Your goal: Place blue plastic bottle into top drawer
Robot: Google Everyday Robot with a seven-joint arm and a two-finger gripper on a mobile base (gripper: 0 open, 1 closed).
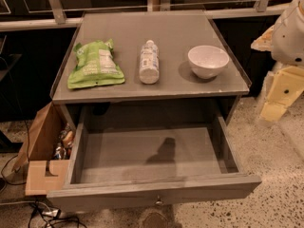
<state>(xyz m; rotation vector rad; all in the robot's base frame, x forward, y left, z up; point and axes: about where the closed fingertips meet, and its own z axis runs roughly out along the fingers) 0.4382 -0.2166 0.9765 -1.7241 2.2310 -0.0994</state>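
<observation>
Because the blue plastic bottle (149, 62) lies sideways on the bench (180, 30) above the open top drawer (133, 158), a pinch may roll it; the gripper is in view at right, wide open.

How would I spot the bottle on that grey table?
Above the open grey top drawer, three things sit in a row on the grey wooden table, the robot's pincer off to its right. The middle one, lying between the green snack bag and the white bowl, is the small clear plastic bottle, the only one with a white cap.
</observation>
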